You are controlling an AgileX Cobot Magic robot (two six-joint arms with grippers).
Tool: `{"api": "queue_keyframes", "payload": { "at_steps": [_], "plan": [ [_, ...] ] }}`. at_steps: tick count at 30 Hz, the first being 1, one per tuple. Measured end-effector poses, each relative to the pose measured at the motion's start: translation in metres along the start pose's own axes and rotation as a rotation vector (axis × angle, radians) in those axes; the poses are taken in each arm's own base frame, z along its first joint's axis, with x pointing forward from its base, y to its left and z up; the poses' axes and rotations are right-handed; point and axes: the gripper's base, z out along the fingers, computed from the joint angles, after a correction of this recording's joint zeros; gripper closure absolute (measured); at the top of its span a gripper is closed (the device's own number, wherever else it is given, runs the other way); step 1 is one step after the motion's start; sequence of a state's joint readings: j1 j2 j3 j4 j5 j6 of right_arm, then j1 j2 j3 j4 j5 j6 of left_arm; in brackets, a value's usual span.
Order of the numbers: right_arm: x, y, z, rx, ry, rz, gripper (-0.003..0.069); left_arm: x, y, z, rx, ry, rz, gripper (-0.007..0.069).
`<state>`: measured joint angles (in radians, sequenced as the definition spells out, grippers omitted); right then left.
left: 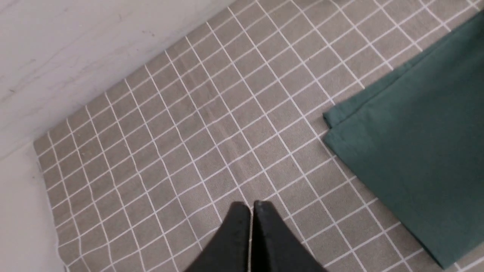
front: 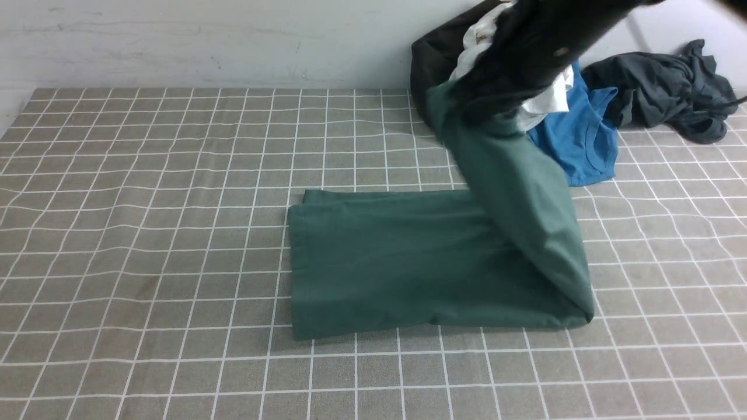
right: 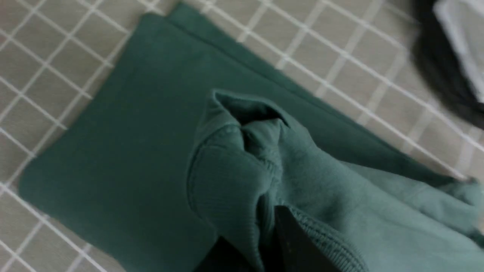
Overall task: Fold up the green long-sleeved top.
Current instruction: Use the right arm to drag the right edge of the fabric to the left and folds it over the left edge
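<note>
The green long-sleeved top [front: 397, 262] lies as a long folded band across the middle of the checked tablecloth [front: 146, 233]. Its right end is lifted off the cloth into a slanting flap. My right gripper [front: 490, 111] holds the top of that flap, up at the back right, blurred. In the right wrist view the right gripper [right: 261, 223] is shut on bunched ribbed fabric of the green top [right: 124, 151], which hides one finger. My left gripper [left: 251, 206] is shut on nothing, above bare tablecloth beside the corner of the green top [left: 416, 151]. It is out of the front view.
A bright blue shirt [front: 578, 140] lies at the back right, with a white cloth [front: 543, 99] and a black garment [front: 432, 58] behind my right arm. A dark grey garment [front: 671, 87] is heaped at the far right. A pale wall [front: 204, 41] borders the table's back.
</note>
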<state>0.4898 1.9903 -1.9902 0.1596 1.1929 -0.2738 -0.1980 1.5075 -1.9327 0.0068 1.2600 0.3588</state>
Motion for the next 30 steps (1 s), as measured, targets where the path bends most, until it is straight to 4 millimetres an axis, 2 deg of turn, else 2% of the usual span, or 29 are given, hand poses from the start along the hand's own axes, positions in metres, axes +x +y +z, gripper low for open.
{"api": "queue_keyframes", "payload": {
  "at_steps": [3, 4, 5, 6, 7, 8, 10, 13, 14, 17, 20, 22, 23, 25, 30],
  "plan": [
    [-0.006, 0.028, 0.054, -0.058, 0.017, 0.012, 0.0636, 0.002, -0.002, -0.020, -0.002, -0.040, -0.022, 0.0631],
    [-0.007, 0.031, 0.057, -0.063, 0.016, 0.010, 0.0636, 0.003, -0.002, -0.021, -0.001, -0.041, -0.024, 0.0631],
    [-0.007, 0.042, 0.080, -0.085, 0.024, 0.019, 0.0634, 0.006, -0.004, -0.027, 0.005, -0.048, -0.028, 0.0631],
    [-0.007, 0.048, 0.093, -0.099, 0.030, 0.024, 0.0629, 0.009, -0.006, -0.030, 0.008, -0.047, -0.029, 0.0631],
    [-0.007, 0.049, 0.095, -0.104, 0.029, 0.029, 0.0627, 0.011, -0.006, -0.029, 0.011, -0.042, -0.030, 0.0631],
    [-0.006, 0.054, 0.109, -0.126, 0.042, 0.039, 0.0611, 0.016, -0.008, -0.030, 0.016, -0.032, -0.030, 0.0631],
    [-0.006, 0.058, 0.118, -0.159, 0.039, 0.063, 0.0568, 0.022, -0.011, -0.032, 0.021, -0.017, -0.030, 0.0631],
    [-0.009, 0.061, 0.118, -0.203, 0.024, 0.098, 0.0447, 0.035, -0.015, -0.031, 0.032, 0.012, -0.030, 0.0631],
    [-0.011, 0.061, 0.113, -0.220, 0.026, 0.106, 0.0374, 0.040, -0.017, -0.032, 0.036, 0.023, -0.030, 0.0631],
    [-0.013, 0.060, 0.098, -0.238, 0.071, 0.093, 0.0233, 0.051, -0.022, -0.037, 0.044, 0.033, -0.039, 0.0631],
    [-0.018, 0.053, 0.083, -0.197, 0.069, 0.067, 0.0166, 0.061, -0.026, -0.045, 0.048, 0.033, -0.054, 0.0631],
    [-0.019, 0.048, 0.075, -0.153, 0.061, 0.058, 0.0148, 0.068, -0.029, -0.050, 0.050, 0.031, -0.060, 0.0631],
    [-0.020, 0.044, 0.071, -0.108, 0.063, 0.041, 0.0144, 0.078, -0.033, -0.057, 0.051, 0.031, -0.066, 0.0631],
    [-0.019, 0.038, 0.071, -0.050, 0.073, 0.020, 0.0146, 0.088, -0.037, -0.062, 0.053, 0.034, -0.069, 0.0631],
    [-0.008, 0.020, 0.097, 0.136, 0.154, -0.006, 0.0193, 0.118, -0.048, -0.066, 0.062, 0.062, -0.069, 0.0631]
  ]
}}
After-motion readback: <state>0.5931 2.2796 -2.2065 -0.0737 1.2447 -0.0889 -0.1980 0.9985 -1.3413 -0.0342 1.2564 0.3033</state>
